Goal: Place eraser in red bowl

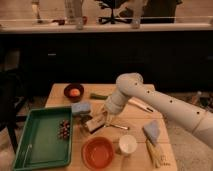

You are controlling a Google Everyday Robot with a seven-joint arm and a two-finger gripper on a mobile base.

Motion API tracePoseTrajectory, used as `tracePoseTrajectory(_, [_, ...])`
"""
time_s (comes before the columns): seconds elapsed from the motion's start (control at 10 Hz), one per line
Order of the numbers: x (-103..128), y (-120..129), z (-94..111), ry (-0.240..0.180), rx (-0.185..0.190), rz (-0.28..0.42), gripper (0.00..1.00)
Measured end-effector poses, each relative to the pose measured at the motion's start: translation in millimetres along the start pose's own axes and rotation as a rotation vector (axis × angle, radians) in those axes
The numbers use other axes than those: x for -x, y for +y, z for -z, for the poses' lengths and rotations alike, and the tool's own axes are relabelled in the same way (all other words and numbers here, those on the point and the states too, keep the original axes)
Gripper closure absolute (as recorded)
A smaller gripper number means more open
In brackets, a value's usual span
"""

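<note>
Pincer [98,121] sits low over the wooden tabletop [136,120], left of centre, at the end of the white arm reaching in from the right edge. How wide it stands, and whether it grips anything: cannot tell.

Eraser, a small dark block with a tan face [93,126], is at the pincer tip, between the pale blue block [81,108] and the wide orange-red bowl [98,152] at the near edge.

Judgement: carry step, if the grip is made; the eraser is not yet in the bowl.

To do well:
- Confirm a firm hold.
- Stay clear of the rim.
- Carry straight toward the near edge.
- Release low over the bowl's centre.
- Keep off the white cup [127,145] just right of the bowl.
</note>
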Motion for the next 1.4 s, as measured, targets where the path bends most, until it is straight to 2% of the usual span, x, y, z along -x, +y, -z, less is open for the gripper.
tracePoseTrajectory(0.2, [24,-6,-12,-0.05,0.056,0.088,1.0])
tracePoseTrajectory(0.4, [44,-7,-23,-0.084,0.132,0.17,1.0])
tracePoseTrajectory(0.6, [65,2,-37,-0.092,0.253,0.243,1.0])
tracePoseTrajectory(0.8, [71,26,-45,-0.084,0.355,0.256,1.0])
tracePoseTrajectory(1.1, [59,56,-38,-0.077,0.373,0.217,1.0])
tracePoseTrajectory(1.4, [58,83,-34,-0.081,0.352,0.185,1.0])
